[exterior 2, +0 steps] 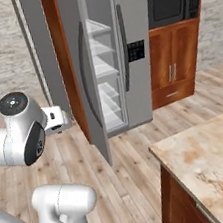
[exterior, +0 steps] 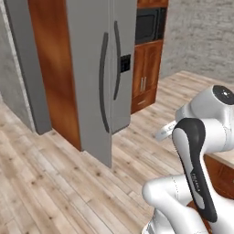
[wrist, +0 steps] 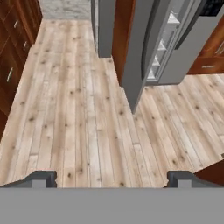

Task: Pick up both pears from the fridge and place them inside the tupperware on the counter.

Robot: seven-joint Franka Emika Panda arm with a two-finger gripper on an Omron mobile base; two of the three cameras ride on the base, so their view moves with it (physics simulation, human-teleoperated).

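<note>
Currently well short of tall grey fridge [exterior 2: 100,59], left door ajar; fingers [wrist: 43,178] spread wide, empty. Pears unseen on white shelves [exterior 2: 108,91]. Risk: striking ajar door [exterior 2: 90,81] when reaching in.

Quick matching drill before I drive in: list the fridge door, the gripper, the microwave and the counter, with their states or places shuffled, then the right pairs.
Things:
1. fridge door
2. gripper
3. microwave
4. counter

States or places:
A. jaws wide apart, nothing between them, over wooden floor
B. swung open, white shelves showing behind it
C. beige stone top at lower right of the right base view
D. dark, built into brown cabinets right of the fridge

Pairs: 1-B, 2-A, 3-D, 4-C
</note>
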